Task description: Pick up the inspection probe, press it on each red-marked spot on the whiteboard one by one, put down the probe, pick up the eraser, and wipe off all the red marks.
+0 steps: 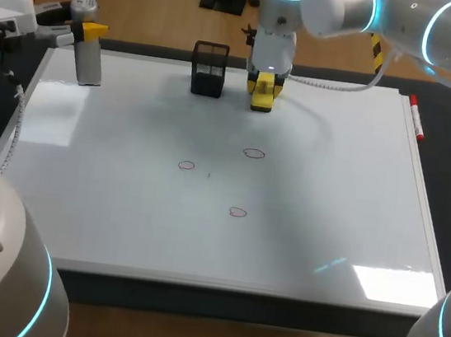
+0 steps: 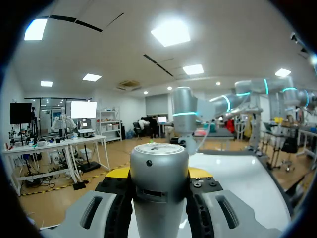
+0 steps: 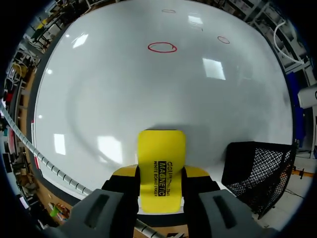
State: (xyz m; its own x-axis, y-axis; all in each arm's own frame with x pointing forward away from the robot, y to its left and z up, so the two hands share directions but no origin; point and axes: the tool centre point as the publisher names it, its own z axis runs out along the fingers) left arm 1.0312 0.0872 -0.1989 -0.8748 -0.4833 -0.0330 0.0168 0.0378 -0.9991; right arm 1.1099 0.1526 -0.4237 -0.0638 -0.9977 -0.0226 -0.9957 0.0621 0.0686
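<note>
1. Currently the left gripper is clamped on the upright inspection probe, over the whiteboard's far left corner.
2. The right gripper pinches the yellow eraser from both sides, beside the black mesh basket.
3. Three red marks remain mid-board, well apart from both tools.

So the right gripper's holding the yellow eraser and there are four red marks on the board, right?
Not quite. The head view shows three red marks on the board, not four. The right gripper is holding the yellow eraser.
</note>
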